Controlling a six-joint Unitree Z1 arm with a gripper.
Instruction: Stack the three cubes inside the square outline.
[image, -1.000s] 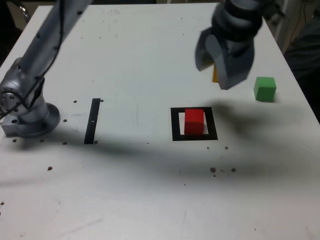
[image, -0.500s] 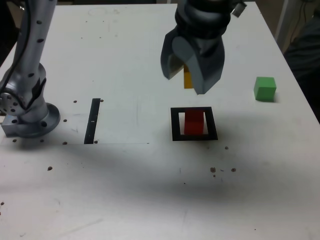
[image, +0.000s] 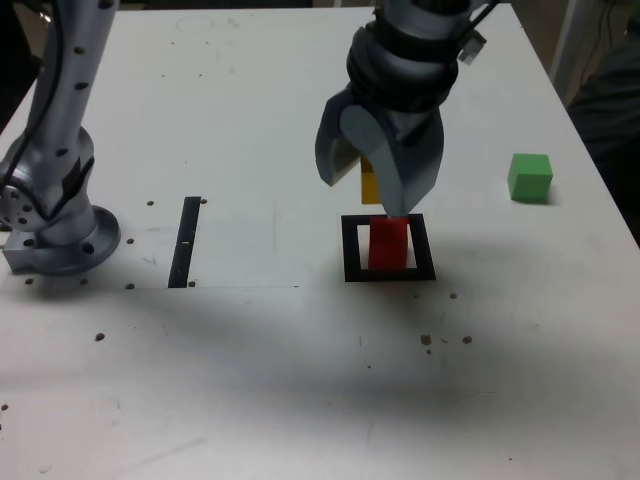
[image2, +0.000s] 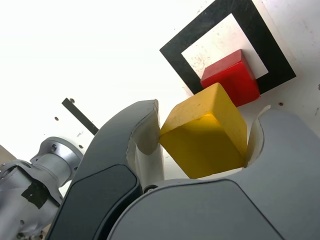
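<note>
My gripper (image: 372, 182) (image2: 202, 135) is shut on the yellow cube (image2: 206, 131) (image: 369, 181) and hangs just above and slightly behind the square outline (image: 349, 250) (image2: 270, 52). The red cube (image: 389, 243) (image2: 233, 79) sits on the pale centre of that outline. In the exterior view one grey finger (image: 410, 170) partly hides the red cube's top. The green cube (image: 529, 178) stands alone on the table toward the exterior view's right, apart from the gripper.
A straight black strip (image: 186, 241) (image2: 80, 115) lies on the white table (image: 250, 350) at the exterior view's left, beside the arm's grey base (image: 55, 235). Small dark specks dot the surface. A dark shape fills the exterior view's right edge.
My gripper has carried the yellow cube from near the green cube toward the exterior view's left and brought it over the square outline. The red and green cubes stay put.
</note>
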